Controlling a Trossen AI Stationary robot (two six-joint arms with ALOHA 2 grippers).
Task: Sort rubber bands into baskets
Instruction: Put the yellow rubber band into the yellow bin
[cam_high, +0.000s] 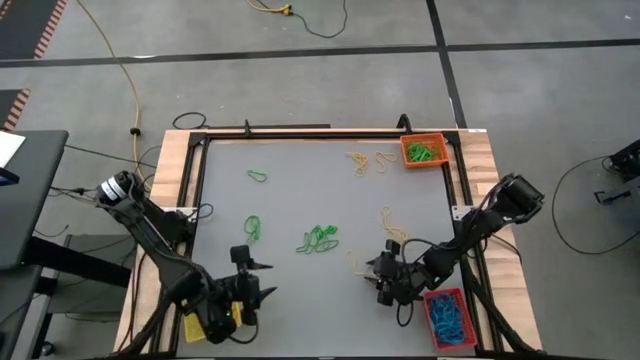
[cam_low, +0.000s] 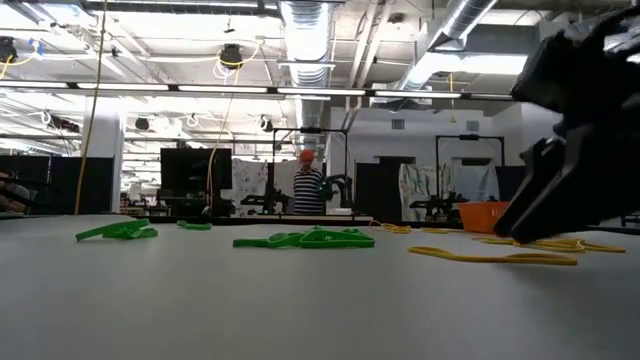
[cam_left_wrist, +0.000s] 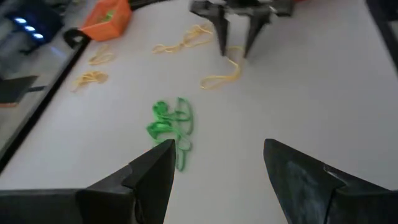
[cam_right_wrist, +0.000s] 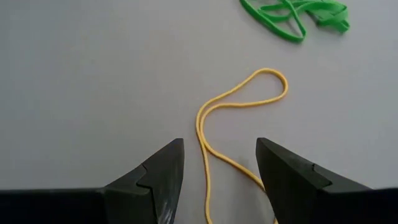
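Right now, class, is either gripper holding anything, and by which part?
Nothing is held. The right gripper is open over a yellow rubber band; the left gripper is open too.

Green rubber bands (cam_high: 318, 239) lie in loose tangles mid-tabletop, and thin yellow rubber bands (cam_high: 358, 161) are scattered toward the far right. The orange basket (cam_high: 424, 151) at the far right corner holds green loops. The red basket (cam_high: 449, 317) at the near right holds blue ones.

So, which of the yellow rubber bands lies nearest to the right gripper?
The long yellow loop lying between the open fingers of the right gripper; the other yellow bands lie farther off, toward the orange basket.
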